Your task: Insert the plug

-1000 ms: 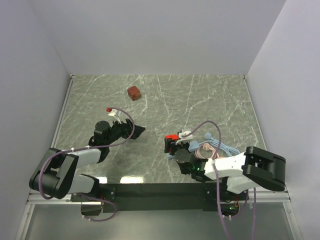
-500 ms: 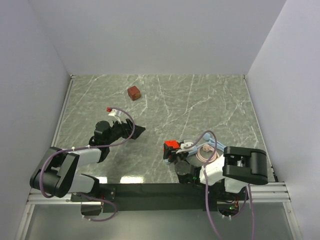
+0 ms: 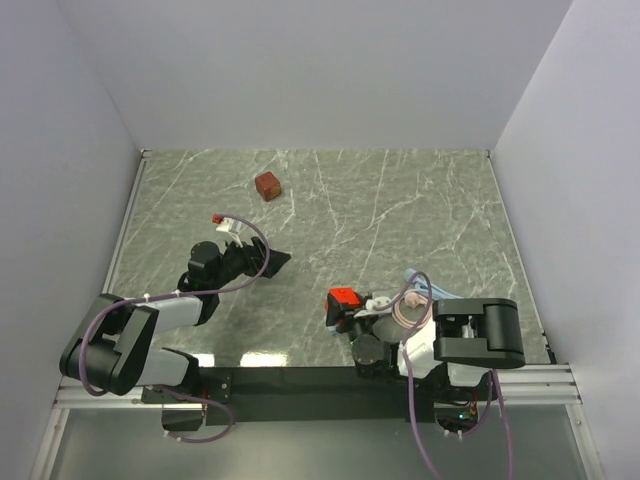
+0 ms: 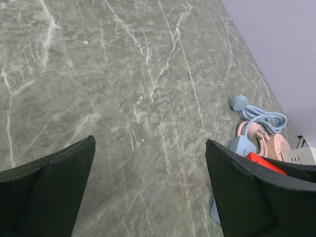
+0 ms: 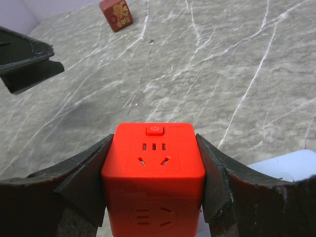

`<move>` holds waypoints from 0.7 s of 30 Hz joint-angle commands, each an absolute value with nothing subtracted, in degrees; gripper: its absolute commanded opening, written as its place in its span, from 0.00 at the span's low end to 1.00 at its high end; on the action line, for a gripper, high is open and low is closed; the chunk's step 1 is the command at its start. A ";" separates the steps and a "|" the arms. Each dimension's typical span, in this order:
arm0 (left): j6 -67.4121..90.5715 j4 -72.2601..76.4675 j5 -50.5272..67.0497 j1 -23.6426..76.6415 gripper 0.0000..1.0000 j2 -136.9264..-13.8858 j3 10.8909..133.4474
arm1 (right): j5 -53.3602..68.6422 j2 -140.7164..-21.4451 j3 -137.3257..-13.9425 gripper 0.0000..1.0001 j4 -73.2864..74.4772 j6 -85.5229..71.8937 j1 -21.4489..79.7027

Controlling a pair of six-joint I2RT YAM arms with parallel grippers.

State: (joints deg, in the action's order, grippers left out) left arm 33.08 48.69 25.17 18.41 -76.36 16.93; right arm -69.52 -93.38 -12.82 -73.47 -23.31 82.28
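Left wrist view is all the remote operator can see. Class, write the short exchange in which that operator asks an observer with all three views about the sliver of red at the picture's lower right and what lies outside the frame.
Operator: What is that sliver of red at my lower right?
Observer: It is the small bright red plastic cube plug. The right wrist view shows the right gripper shut on it, with its black fingers pressed against two opposite sides.
Operator: Is anything on the table outside my frame?
Observer: Yes. In the top view a darker brownish-red cube sits towards the far edge of the grey marble-patterned table, with nothing touching it.
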 commanded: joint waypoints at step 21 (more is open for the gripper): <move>32.26 52.82 26.10 18.37 1.00 -75.76 17.05 | -95.36 -112.17 -41.48 0.00 74.84 -160.31 94.31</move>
